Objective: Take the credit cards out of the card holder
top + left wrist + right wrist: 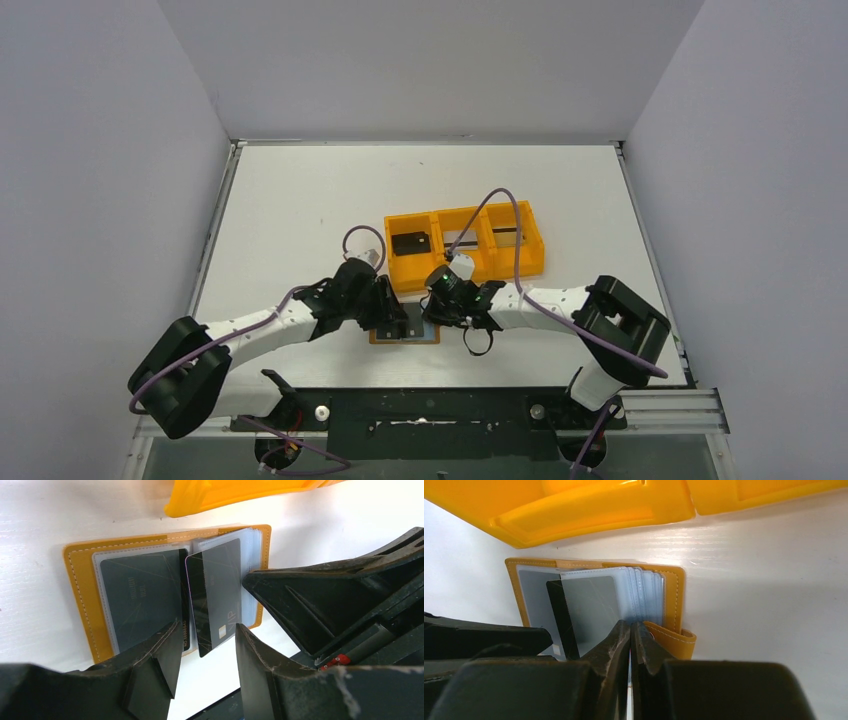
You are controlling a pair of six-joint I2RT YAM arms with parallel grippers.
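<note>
Tan leather holder (pixel 404 336) lies open at the near edge of the table (pixel 300 220). At its 10 o'clock the left gripper (pixel 207 630) has its jaws parted around a dark card (pixel 215 580) that sticks partway out, unclamped. At 2 o'clock the right gripper (pixel 630 627) is closed at the clear sleeves (pixel 647 595). The orange tray (pixel 465 270) sits beyond, at 1 o'clock.

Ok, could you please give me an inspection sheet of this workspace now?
Surface: white table, nothing spilled seen.
Job's things: tan-orange leather-like folding card holder open flat; one dark credit card partly out of the clear plastic sleeves; another dark card pocketed.
Clutter: bright orange three-compartment plastic tray, dark flat card inside.
Hands: left hand open astride the protruding card; right hand shut at the sleeves.
Cables: purple cables loop over the tray.
Surroundings: plain grey walls.
</note>
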